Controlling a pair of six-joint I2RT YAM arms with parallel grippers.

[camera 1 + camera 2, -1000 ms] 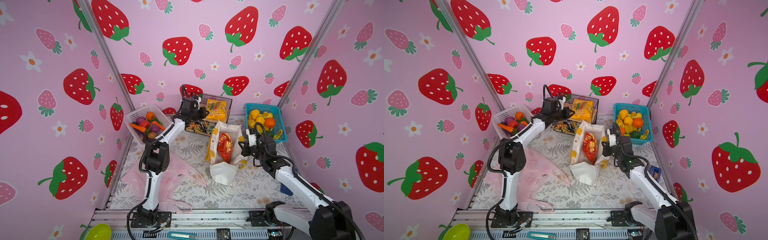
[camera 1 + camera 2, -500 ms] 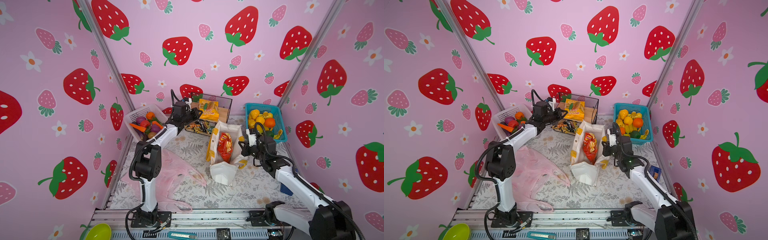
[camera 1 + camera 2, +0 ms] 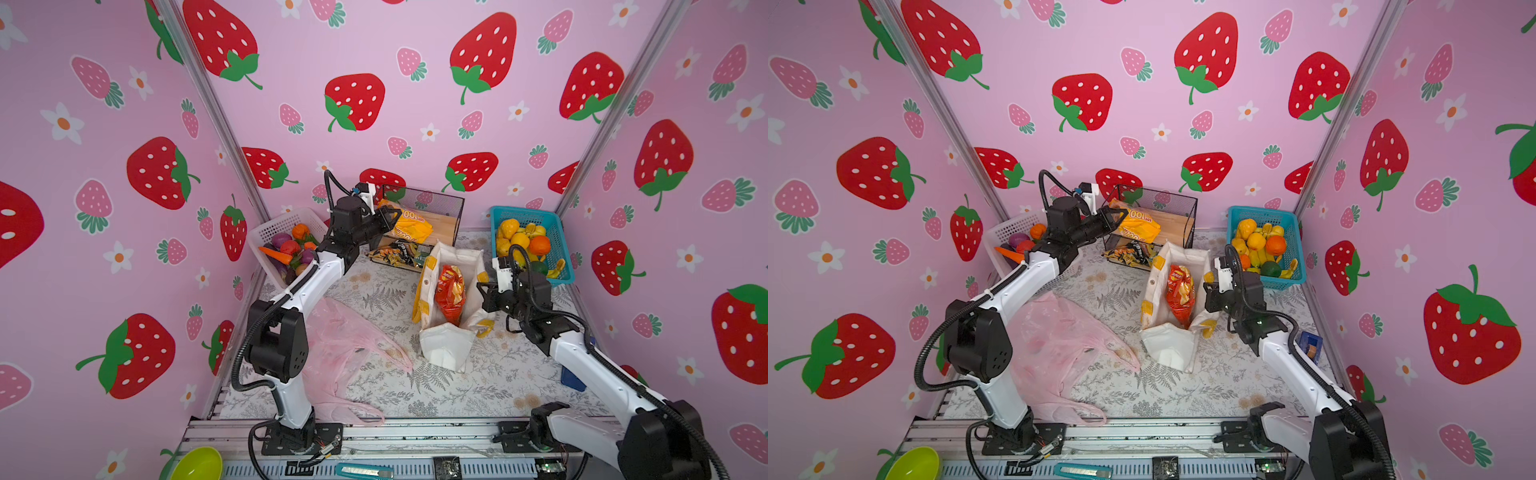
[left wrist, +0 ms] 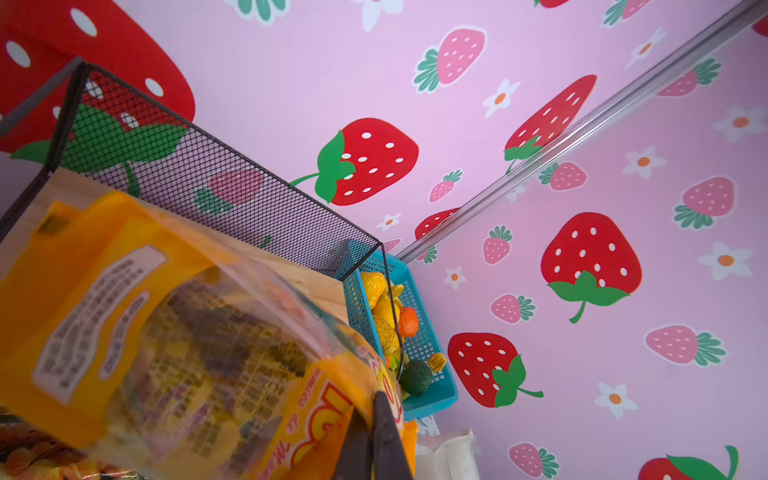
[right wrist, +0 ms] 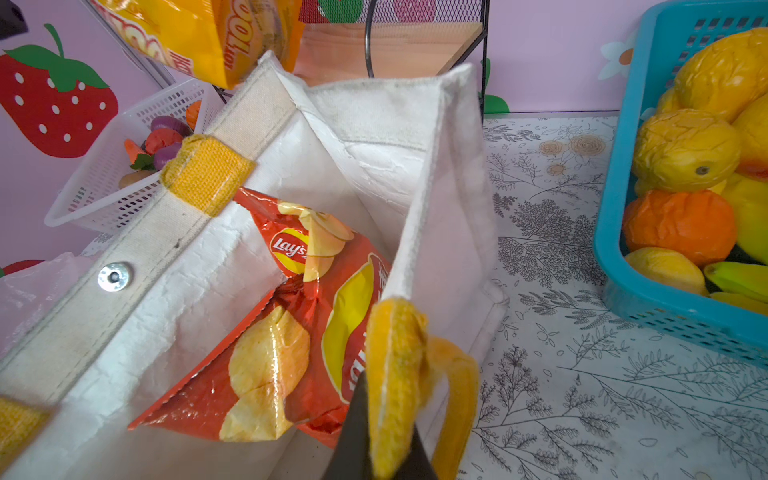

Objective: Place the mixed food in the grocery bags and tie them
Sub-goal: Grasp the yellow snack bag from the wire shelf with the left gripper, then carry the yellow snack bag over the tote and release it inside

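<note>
My left gripper [image 3: 392, 214] [image 3: 1121, 214] [image 4: 372, 419] is shut on a corner of the yellow-orange snack packet [image 3: 411, 226] [image 3: 1140, 226] [image 4: 166, 332], which hangs in the air at the front of the black mesh basket [image 3: 436, 203]. The white canvas tote [image 3: 446, 349] [image 5: 374, 116] stands open in the middle, with the red-orange snack packet [image 3: 451, 293] [image 5: 291, 332] inside. My right gripper [image 3: 482, 291] [image 5: 386, 399] is shut on the tote's yellow handle. The pink plastic bag [image 3: 345, 345] lies flat at the front left. Toy vegetables [image 3: 291, 249] fill the white basket [image 3: 282, 226].
A blue basket [image 3: 557, 237] of yellow and orange fruit stands at the back right, close to my right arm. Dark snack packets [image 3: 399, 253] lie on the mesh basket's lower shelf. A green bowl [image 3: 195, 463] and a teal cutter [image 3: 363, 471] sit on the front rail.
My left arm has drawn the yellow-orange packet leftward, out of the mesh basket, and its elbow has swung toward the front left. The right arm and tote have not moved.
</note>
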